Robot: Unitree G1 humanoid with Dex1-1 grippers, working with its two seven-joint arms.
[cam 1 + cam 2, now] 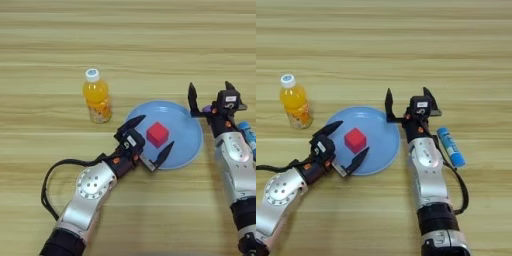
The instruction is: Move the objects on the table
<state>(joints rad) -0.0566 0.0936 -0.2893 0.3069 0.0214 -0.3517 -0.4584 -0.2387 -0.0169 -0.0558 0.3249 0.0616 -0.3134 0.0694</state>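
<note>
Nearest the camera, the left gripper [150, 136] sits at the blue plate's [182, 125] near-left rim, fingers spread wide around the red cube [157, 134], which rests on the plate. At the plate's right rim, the right gripper [407, 102] hovers with fingers apart; a bit of purple shows at it. Left of the plate stands the orange-juice bottle [97, 102]; right of it lies a blue tube [450, 146], both on the table [125, 40].

Matt wooden table [150, 40], grained

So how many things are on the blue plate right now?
1: the red cube near the middle of the blue plate, between the open left gripper's fingers. Nothing else shows there.
</note>
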